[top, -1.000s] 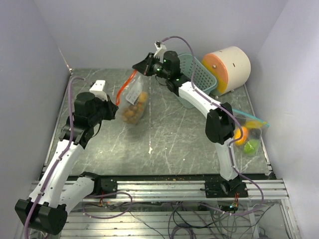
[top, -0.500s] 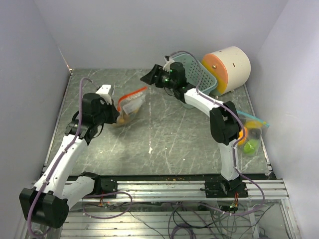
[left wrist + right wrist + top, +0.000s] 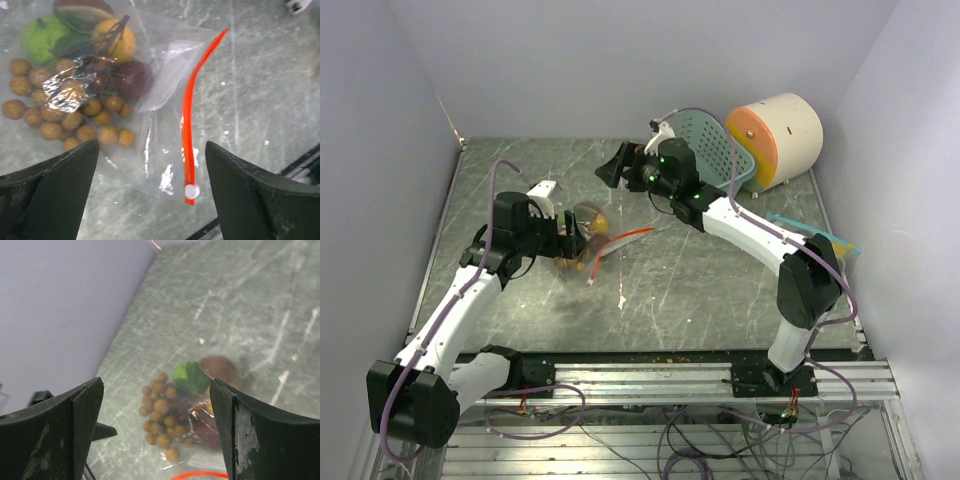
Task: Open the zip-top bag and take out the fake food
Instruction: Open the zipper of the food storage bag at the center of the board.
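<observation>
Left hand (image 3: 151, 150): fingers apart, facing bag (image 3: 165, 85)
Right hand (image 3: 156, 385): fingers apart, empty
Food (image 3: 70, 120): inside bag, partly cut off, glare-blurred

Robot lab test cell. Plain lavender partition walls (image 3: 620, 60) box in grey marbled surface (image 3: 670, 290). Left arm (image 3: 450, 310) and right arm (image 3: 750, 230) bolted to bare aluminium rail (image 3: 650, 372). Loose wiring (image 3: 670, 425) below. Staged props: plastic fake food (image 3: 60, 115) in zip-top bag (image 3: 165, 150).

Bright even light, glare on the bag (image 3: 150, 115), blurred fingers (image 3: 45, 440)
</observation>
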{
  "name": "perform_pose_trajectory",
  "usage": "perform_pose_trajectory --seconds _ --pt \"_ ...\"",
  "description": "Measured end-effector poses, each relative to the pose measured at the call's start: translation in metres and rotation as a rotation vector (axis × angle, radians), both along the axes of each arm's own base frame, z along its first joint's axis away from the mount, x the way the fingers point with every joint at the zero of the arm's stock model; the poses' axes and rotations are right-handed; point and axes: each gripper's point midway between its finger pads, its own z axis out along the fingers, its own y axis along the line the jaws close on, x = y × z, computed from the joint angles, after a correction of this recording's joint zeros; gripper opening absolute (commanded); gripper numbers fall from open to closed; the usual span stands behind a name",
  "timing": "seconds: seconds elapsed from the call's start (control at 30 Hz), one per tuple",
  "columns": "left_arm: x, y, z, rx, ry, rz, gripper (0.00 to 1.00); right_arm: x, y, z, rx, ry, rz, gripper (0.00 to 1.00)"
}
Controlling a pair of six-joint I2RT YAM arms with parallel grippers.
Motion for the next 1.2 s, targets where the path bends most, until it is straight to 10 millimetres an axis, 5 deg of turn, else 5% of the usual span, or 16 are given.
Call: perform_pose_trajectory --seconds 0.1,0.23,0.4,0.6,0.77,1.2 --pt "-0.001 -0.009 0.005 -0.039 -0.006 -0.039 0.99 -0.001 -0.013 -0.022 -0.055 0.043 -0.04 0.79" --pt "0.003 -0.018 0.014 -0.072 -0.031 -0.079 0.99 -0.007 -0.037 -0.056 -0.109 0.144 -0.105 0.52" --pt "0.017 -0.025 0.008 -0.081 -0.011 -0.1 0.99 -0.038 -0.065 -0.075 -0.064 0.291 -0.153 0.38" --pt "0.027 -0.028 -0.008 -0.05 0.02 -0.11 0.99 -0.065 -0.074 -0.092 -0.013 0.409 -0.15 0.19" --pt "0.032 -0.04 -0.011 -0.013 0.016 -0.144 0.98 -0.087 -0.072 -0.123 -0.01 0.526 -0.129 0.14" --pt "0.001 -0.09 -0.035 0.113 0.048 -0.292 0.97 -0.119 -0.085 -0.171 -0.004 0.686 -0.174 0.15"
